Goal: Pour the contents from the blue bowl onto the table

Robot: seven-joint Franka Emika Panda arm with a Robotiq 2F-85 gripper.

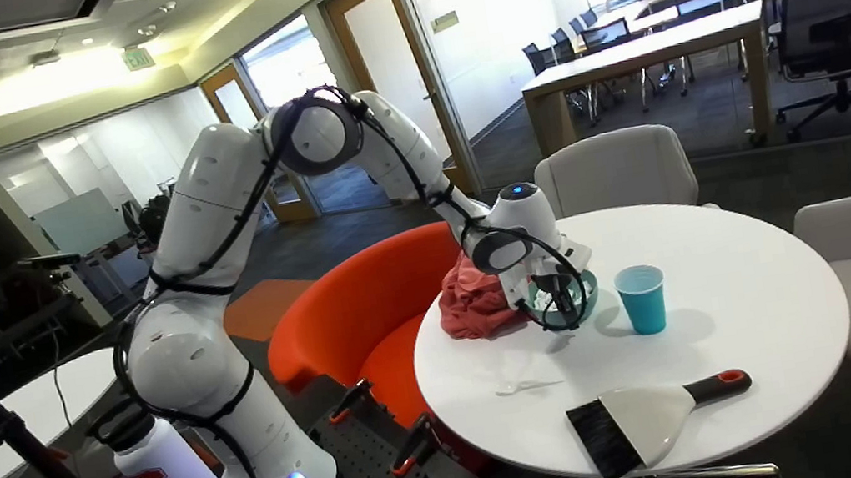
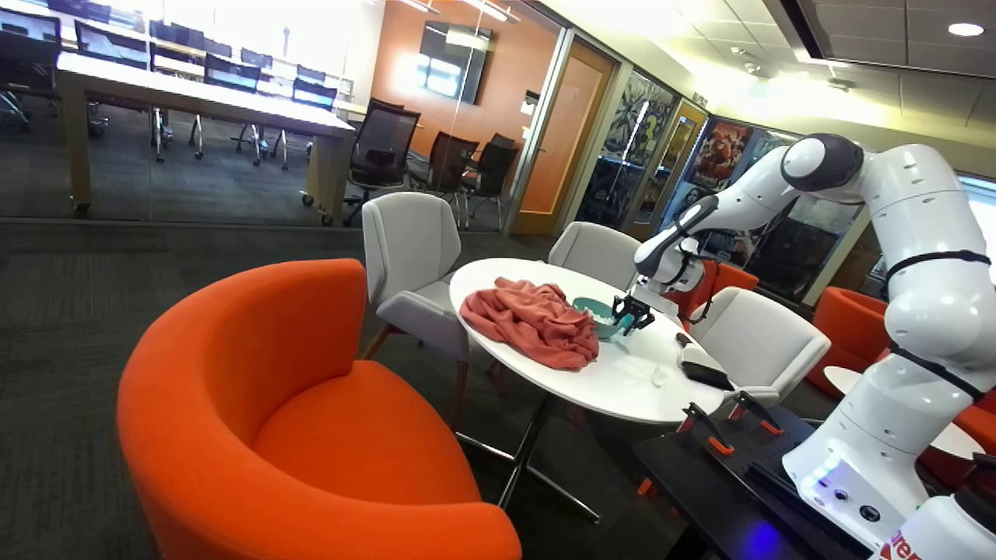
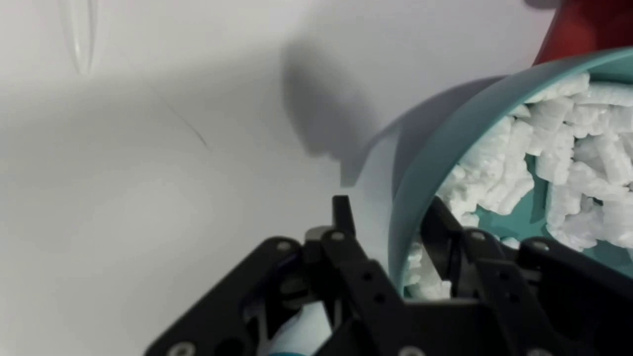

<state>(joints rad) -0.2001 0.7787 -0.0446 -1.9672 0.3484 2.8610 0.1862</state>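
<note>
The blue-green bowl [image 3: 447, 143] stands upright on the white round table [image 1: 742, 267]. White foam-like pieces [image 3: 504, 158] lie in it, with part of its floor showing. The bowl also shows in both exterior views [image 1: 589, 292] [image 2: 608, 330]. My gripper [image 3: 388, 212] is open and straddles the bowl's near rim. One finger is outside the wall with a gap to it; the other is inside, among the white pieces. In the exterior views the gripper [image 1: 564, 309] [image 2: 629, 313] points down at the bowl's edge. The far part of the bowl is outside the wrist view.
A red cloth [image 1: 477, 299] lies crumpled against the bowl. A blue cup [image 1: 643, 301] stands close on the other side. A clear plastic utensil [image 1: 528, 386] and a brush-like tool with a dark handle [image 1: 658, 415] lie on the table. Chairs surround the table.
</note>
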